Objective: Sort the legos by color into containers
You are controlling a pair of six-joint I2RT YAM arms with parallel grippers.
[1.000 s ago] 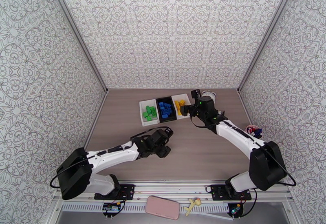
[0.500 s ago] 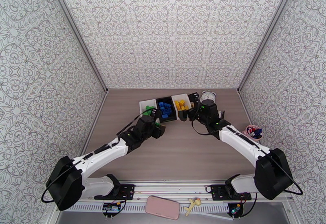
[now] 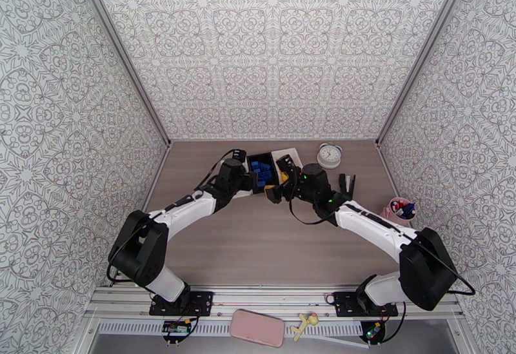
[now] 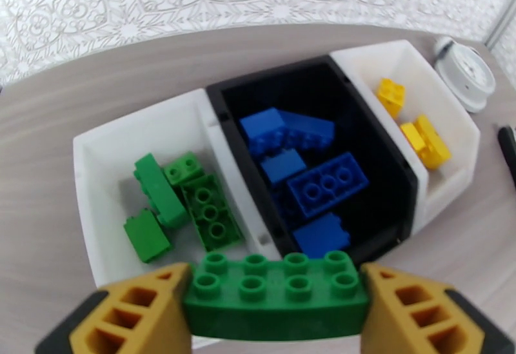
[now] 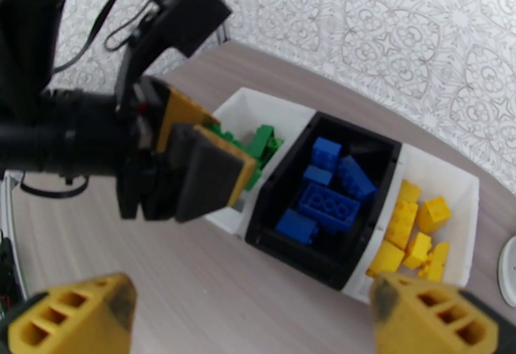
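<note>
My left gripper (image 4: 274, 307) is shut on a long green lego (image 4: 274, 291) and hovers just in front of the left white bin (image 4: 97, 155), which holds several green legos (image 4: 187, 207). The black bin (image 4: 226, 100) holds blue legos (image 4: 316, 184). The right white bin (image 4: 464, 129) holds yellow legos (image 4: 416, 136). In the top view the left gripper (image 3: 240, 178) sits over the left bin beside the black bin (image 3: 261, 158). My right gripper (image 5: 251, 323) is open with nothing between its fingers, in front of the bins and facing the left gripper (image 5: 200, 162).
A white alarm clock (image 3: 329, 154) stands right of the bins. A black object (image 3: 348, 183) lies beside the right arm, and a pink pen cup (image 3: 401, 208) stands at the table's right edge. The two grippers are close together in front of the bins.
The left arm has swung from mid-table up to the left white bin, carrying the green lego. The right gripper has drawn back from the yellow bin toward the left, in front of the bins.
</note>
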